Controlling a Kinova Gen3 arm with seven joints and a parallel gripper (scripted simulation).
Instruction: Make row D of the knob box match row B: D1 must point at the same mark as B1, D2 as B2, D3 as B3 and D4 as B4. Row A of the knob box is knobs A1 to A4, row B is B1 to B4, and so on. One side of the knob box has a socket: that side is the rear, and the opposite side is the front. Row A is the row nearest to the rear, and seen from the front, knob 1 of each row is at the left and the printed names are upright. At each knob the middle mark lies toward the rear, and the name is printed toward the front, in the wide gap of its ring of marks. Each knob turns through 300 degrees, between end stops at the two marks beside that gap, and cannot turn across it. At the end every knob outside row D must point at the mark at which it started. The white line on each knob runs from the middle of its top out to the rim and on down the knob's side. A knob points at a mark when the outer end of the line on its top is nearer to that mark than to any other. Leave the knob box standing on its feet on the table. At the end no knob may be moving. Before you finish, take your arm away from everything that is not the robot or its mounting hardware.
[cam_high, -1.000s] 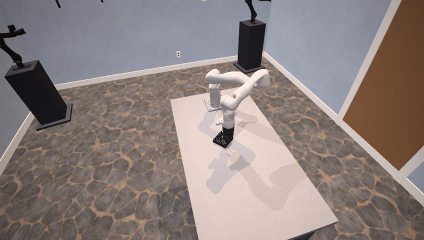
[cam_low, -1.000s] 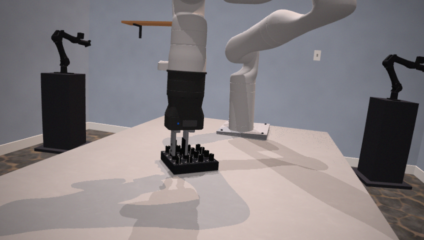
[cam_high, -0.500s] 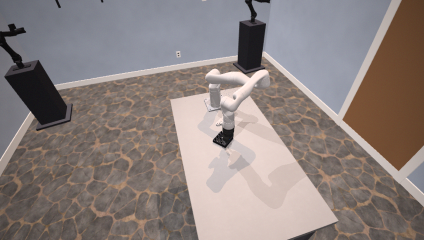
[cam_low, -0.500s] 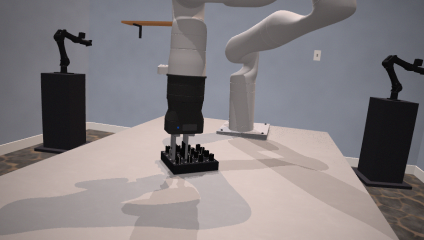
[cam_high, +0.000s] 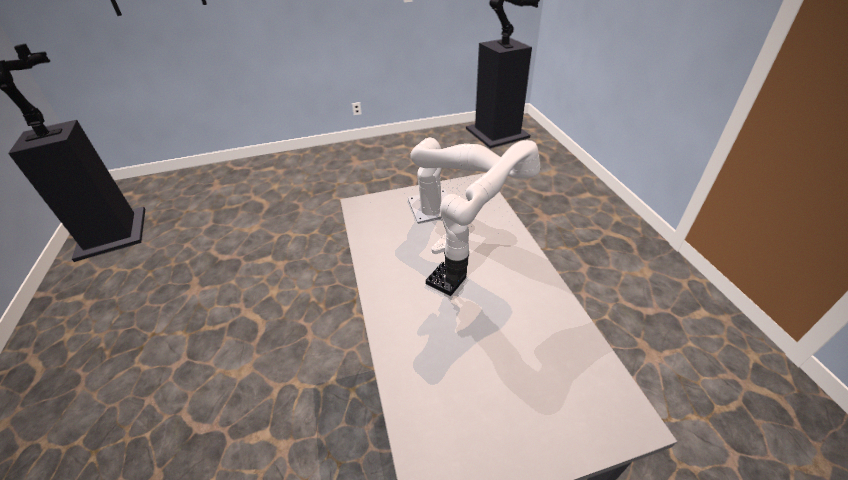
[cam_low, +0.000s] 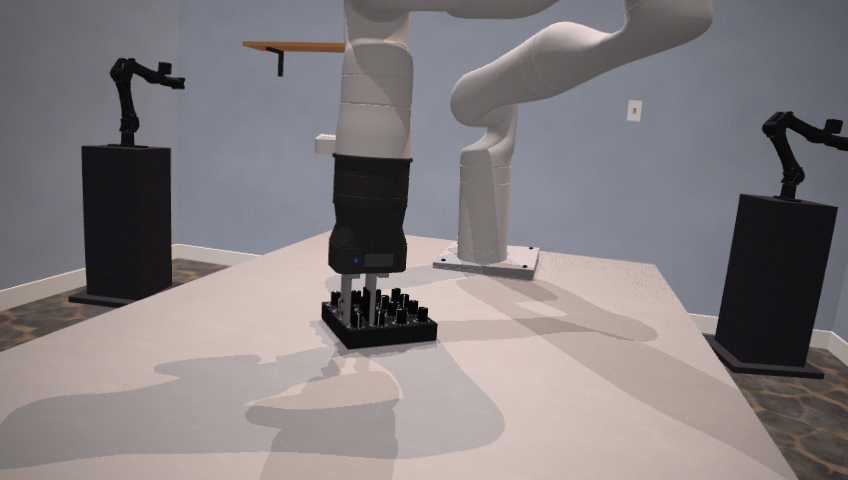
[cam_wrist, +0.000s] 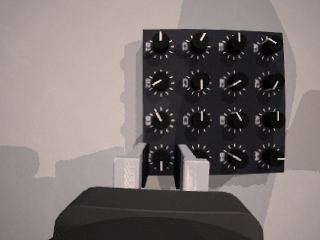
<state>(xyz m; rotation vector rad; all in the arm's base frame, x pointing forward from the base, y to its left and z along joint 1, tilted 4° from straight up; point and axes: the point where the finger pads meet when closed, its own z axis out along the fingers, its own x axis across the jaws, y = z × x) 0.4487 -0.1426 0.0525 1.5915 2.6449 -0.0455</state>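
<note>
The black knob box (cam_high: 440, 289) (cam_low: 389, 339) (cam_wrist: 181, 62) stands on the table. In the wrist view row D is the left column. Knob D1 (cam_wrist: 160, 45) and B1 (cam_wrist: 235, 45) both point up in the picture. D2 (cam_wrist: 161, 80) and B2 (cam_wrist: 237, 81) point lower left. D3 (cam_wrist: 161, 120) and B3 (cam_wrist: 237, 120) point up and slightly left. D4 (cam_wrist: 161, 154) points down, while B4 (cam_wrist: 235, 157) points upper left. My gripper (cam_low: 359, 320) (cam_wrist: 161, 159) is open, its fingers on either side of D4 with gaps visible. C4 is partly hidden by the right finger.
Rows C and A stand beside row B, with C close to the fingers. The arm's base plate (cam_high: 419, 217) (cam_low: 529, 269) is bolted on the table (cam_high: 410, 416) (cam_low: 565, 416) behind the box. Dark pedestals (cam_high: 502, 89) (cam_low: 127, 226) with small black arms stand away from the table.
</note>
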